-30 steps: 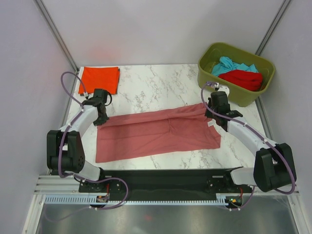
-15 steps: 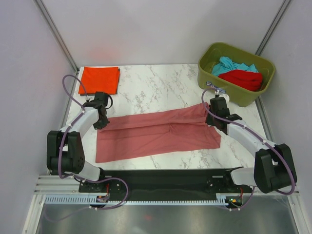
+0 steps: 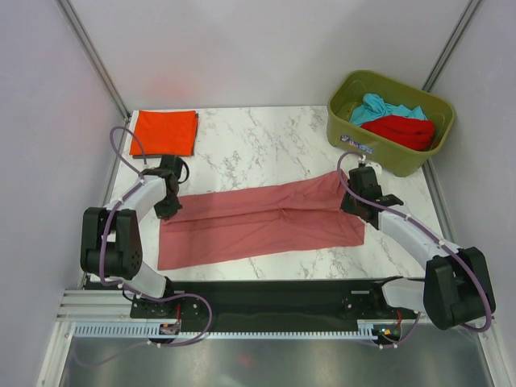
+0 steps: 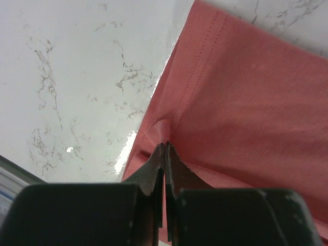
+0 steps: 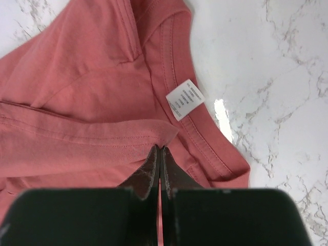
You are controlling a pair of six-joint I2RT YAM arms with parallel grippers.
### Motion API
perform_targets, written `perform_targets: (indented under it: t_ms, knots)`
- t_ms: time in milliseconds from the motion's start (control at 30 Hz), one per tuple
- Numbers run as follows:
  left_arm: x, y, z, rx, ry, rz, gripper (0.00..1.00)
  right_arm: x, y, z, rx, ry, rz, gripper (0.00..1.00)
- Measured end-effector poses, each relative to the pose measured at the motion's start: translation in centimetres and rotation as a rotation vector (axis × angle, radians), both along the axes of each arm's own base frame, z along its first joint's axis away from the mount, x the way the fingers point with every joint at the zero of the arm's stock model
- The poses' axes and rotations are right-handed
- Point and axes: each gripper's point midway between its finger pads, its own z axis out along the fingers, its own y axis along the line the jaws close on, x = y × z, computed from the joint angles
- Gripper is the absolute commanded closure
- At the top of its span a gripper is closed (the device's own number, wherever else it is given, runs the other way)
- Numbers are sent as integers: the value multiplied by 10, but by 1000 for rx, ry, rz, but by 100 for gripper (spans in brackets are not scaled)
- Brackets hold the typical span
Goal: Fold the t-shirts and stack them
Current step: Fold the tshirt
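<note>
Now both arms have drawn the far edge of the dusty pink t-shirt slightly nearer. The left gripper is clamped on its hem corner and the right gripper on a fold beside the collar. The shirt lies across mid-table. Judged: lengthwise fold underway, stacking on the folded orange-red t-shirt not yet done.

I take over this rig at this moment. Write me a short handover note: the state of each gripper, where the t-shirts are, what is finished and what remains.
Grippers: the left gripper is shut on the far left corner of the pink t-shirt. The right gripper is shut on the same shirt at its collar end.
Things: the pink t-shirt lies as a long band across the table. The orange t-shirt lies folded at the far left corner. The teal t-shirt and the red t-shirt lie loose in the green bin.
Done: the orange one.
Left: finish folding the pink one, stack it, then fold the two in the bin.
</note>
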Motion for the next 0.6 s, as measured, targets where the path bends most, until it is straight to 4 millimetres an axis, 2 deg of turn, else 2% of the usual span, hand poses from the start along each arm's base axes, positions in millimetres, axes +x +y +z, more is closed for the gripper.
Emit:
perform_targets:
  t_ms: [167,200,233,267,333,467,600]
  knots:
    - [-3,-1,0,4,7,13,96,-11,-1,-14,4,37,-14,100]
    - [-4,-1,0,3,9,18,91,-13,-2,-16,4,44,-16,98]
    - [-6,-1,0,2,12,24,74,-15,-2,-19,6,53,-18,95]
    - [-7,-2,-1,2,15,27,66,-16,-2,-21,9,60,-20,85]
    - [-12,0,-1,10,29,43,51,-20,-2,-25,11,76,-24,74]
    - [-22,5,10,39,44,76,48,-26,-2,-26,13,100,-27,67]
    - [-8,-1,34,6,-55,96,49,-30,1,-23,30,105,-19,69]
